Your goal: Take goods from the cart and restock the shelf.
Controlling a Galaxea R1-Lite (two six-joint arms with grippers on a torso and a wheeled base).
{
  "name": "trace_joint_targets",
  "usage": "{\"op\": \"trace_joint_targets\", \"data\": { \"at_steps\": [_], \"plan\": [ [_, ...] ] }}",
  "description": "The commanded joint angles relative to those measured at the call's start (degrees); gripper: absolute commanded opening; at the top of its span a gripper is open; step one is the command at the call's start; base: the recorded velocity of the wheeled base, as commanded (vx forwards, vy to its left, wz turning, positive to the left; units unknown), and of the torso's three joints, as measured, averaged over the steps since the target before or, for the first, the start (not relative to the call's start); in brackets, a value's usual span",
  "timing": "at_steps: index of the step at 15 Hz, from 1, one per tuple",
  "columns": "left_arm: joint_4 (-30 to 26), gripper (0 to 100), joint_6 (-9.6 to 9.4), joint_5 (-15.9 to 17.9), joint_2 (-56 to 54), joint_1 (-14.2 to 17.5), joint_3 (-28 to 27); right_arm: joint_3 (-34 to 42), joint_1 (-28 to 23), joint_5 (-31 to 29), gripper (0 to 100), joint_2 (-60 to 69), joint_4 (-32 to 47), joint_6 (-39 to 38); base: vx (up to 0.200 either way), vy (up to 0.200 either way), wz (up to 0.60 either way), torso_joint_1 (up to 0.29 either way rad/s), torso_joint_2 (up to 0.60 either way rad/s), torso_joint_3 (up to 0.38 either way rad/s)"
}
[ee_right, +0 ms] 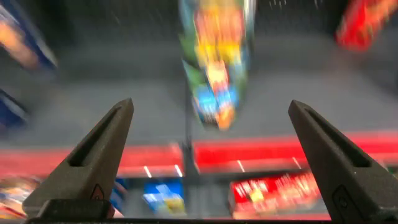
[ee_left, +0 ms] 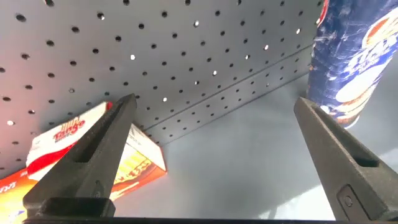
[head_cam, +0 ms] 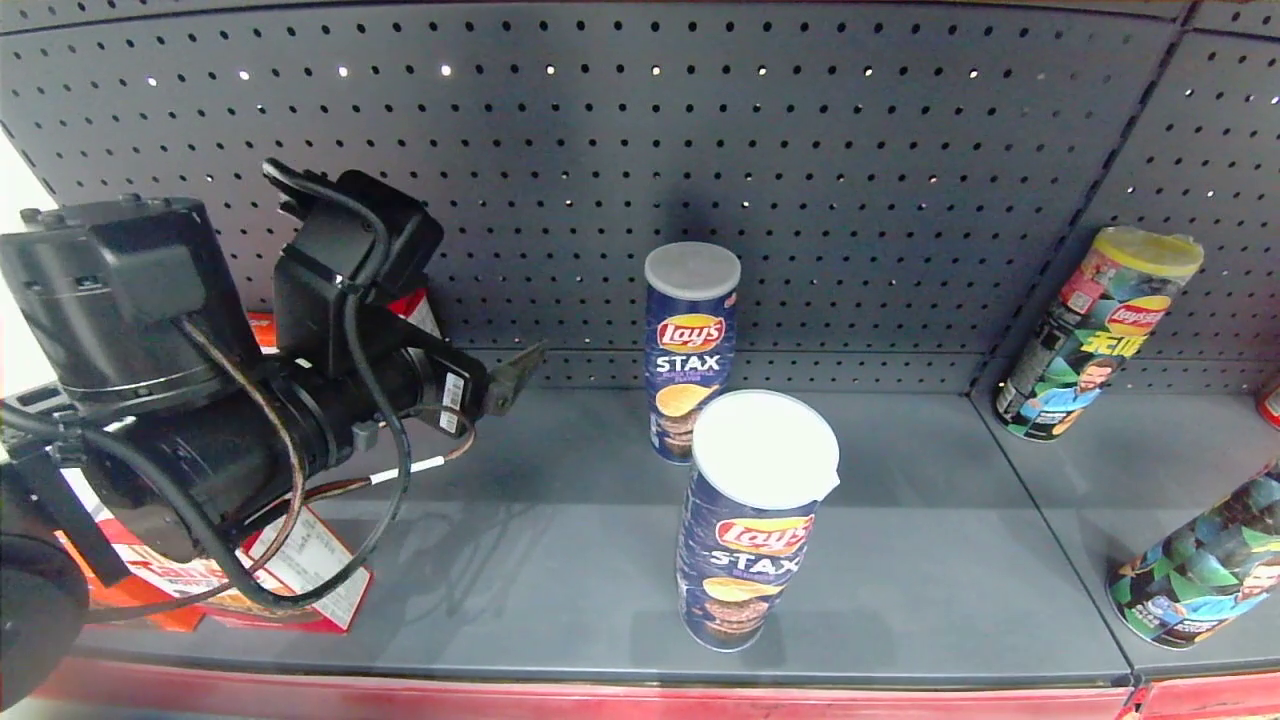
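Note:
Two blue chip cans stand upright on the grey shelf (head_cam: 560,560): one at the back (head_cam: 690,350), one nearer the front edge (head_cam: 755,530). My left gripper (head_cam: 510,380) hovers over the shelf to the left of the back can, pointing toward it. In the left wrist view this gripper (ee_left: 214,102) is open with nothing between its fingers, and the blue can (ee_left: 354,56) lies just beyond one fingertip. My right gripper (ee_right: 210,106) is open and empty, and faces a colourful can (ee_right: 214,68) on a shelf above a red front edge (ee_right: 261,152).
Red and white boxes (head_cam: 300,580) lie on the shelf's left part under my left arm, and one stands by the pegboard (ee_left: 81,149). On the adjoining right section, a green-and-yellow can (head_cam: 1095,335) leans by the back wall and another can (head_cam: 1200,570) sits near the front.

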State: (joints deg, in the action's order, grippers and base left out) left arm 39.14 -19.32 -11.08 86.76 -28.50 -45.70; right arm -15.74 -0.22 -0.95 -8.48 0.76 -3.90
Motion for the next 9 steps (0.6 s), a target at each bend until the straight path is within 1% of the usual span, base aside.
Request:
{"op": "trace_joint_targets", "data": {
  "at_steps": [1, 2, 4, 5, 7, 9],
  "plan": [
    [0.14, 100, 0.16, 0.45, -0.63, 0.11, 1.14, -15.46, 2.07, 2.36, 100, -17.44, 1.53, -1.20, 0.000, 0.000, 0.00, 0.000, 0.00, 0.000],
    [0.23, 100, 0.25, 1.50, -0.72, 0.11, 1.41, -19.42, 4.09, 3.59, 100, -22.01, 1.44, 0.74, 0.000, 0.000, 0.00, 0.000, 0.00, 0.000],
    [0.14, 100, 0.25, 2.03, -1.33, 0.11, 1.58, -22.85, 7.69, 5.43, 100, -27.37, 1.35, 5.04, 0.000, 0.000, 0.00, 0.000, 0.00, 0.000],
    [0.14, 100, 0.25, 2.12, -1.42, 0.20, 1.58, -24.16, 10.94, 5.61, 100, -32.21, -0.23, 7.42, 0.000, 0.000, 0.00, 0.000, 0.00, 0.000],
    [0.23, 100, 0.25, 2.47, -1.42, 0.20, 1.58, -25.22, 15.95, 5.52, 100, -38.62, -6.03, 8.38, 0.000, 0.000, 0.00, 0.000, 0.00, 0.000],
    [0.14, 100, 0.25, 2.38, -1.42, 0.20, 1.58, -26.63, 19.56, 5.52, 100, -43.81, -9.63, 8.47, 0.000, 0.000, 0.00, 0.000, 0.00, 0.000]
  ]
}}
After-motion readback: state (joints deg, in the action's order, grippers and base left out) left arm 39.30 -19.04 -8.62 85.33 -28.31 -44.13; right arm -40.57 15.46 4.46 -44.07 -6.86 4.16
